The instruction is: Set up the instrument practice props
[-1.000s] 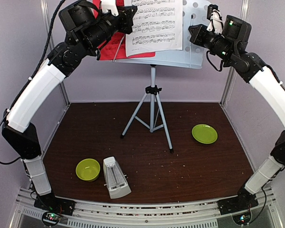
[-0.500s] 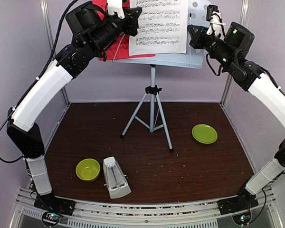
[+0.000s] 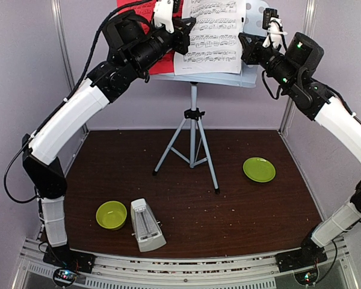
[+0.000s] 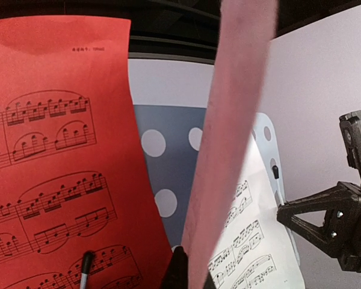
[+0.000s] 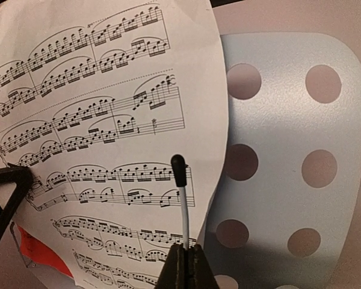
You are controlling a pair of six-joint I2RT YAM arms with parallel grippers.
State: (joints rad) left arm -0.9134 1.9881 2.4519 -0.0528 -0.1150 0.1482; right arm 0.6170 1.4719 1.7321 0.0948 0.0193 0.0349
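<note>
**Sheets up on the stand, metronome down front**

Nearest the arm bases, on the dark worktop (image 3: 186, 205): the small white metronome (image 3: 147, 226), narrow end pointing away, just right of the lime-green bowl (image 3: 111, 215). Further back and to the right, well apart from both, the lime-green plate (image 3: 259, 170).

At mid-depth, centred, the tripod of the music stand (image 3: 193, 141), legs spread on the worktop.

High at the back, against the stand's pale perforated panel (image 5: 289, 126): the red sheet (image 4: 54, 150) on the left and the white sheet (image 5: 108, 120) beside it on the right, printed staves facing the arms.

Up at the white sheet's left edge, the left end effector (image 4: 182, 265), closed to a slit and apparently pinching that edge; seen from the wrist only as a blurred pale strip, so not certain.

Up at the same sheet's right side, the right end effector (image 5: 186, 256), closed tight, with a thin white black-tipped rod (image 5: 182, 192) rising from just above its tips across the staves. To the right of the sheet, bare panel with round holes.
</note>
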